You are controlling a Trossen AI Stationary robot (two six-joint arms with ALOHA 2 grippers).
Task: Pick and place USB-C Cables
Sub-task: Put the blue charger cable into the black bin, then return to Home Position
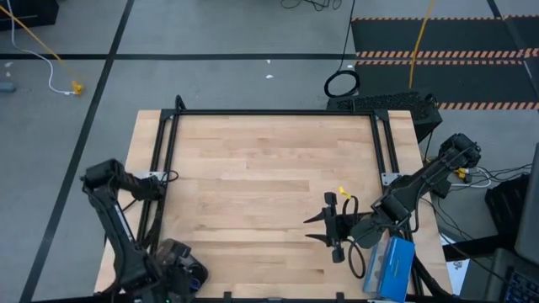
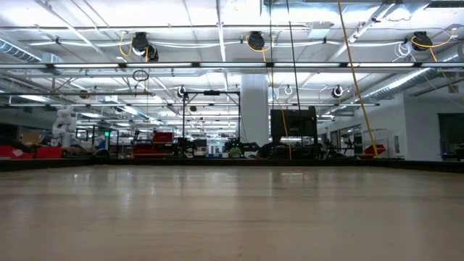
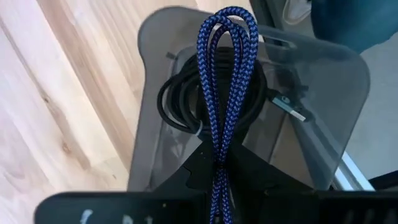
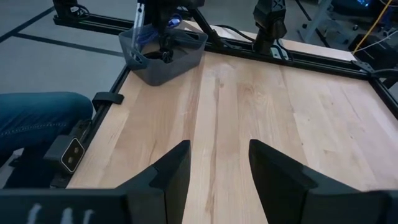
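The left pincer [image 3: 217,186] grips one folded purple-blue braided cable [image 3: 225,81] above a grey plastic bin [image 3: 323,93] holding one coiled black cable [image 3: 180,102], at the wooden surface's [image 1: 253,185] near-left corner. The right pincer [image 4: 217,165] hovers open, empty, over bare wood.

The left arm is folded at the table's near left corner, its left gripper [image 1: 178,268] pointing down, fingers pinched together on a blue braided cable [image 3: 222,93] whose loop stands up between them. The right arm reaches in from the right edge toward the near middle of the table, its right gripper [image 4: 217,163] held high and tilted down, fingers [image 4: 171,171] spread apart with nothing between them.
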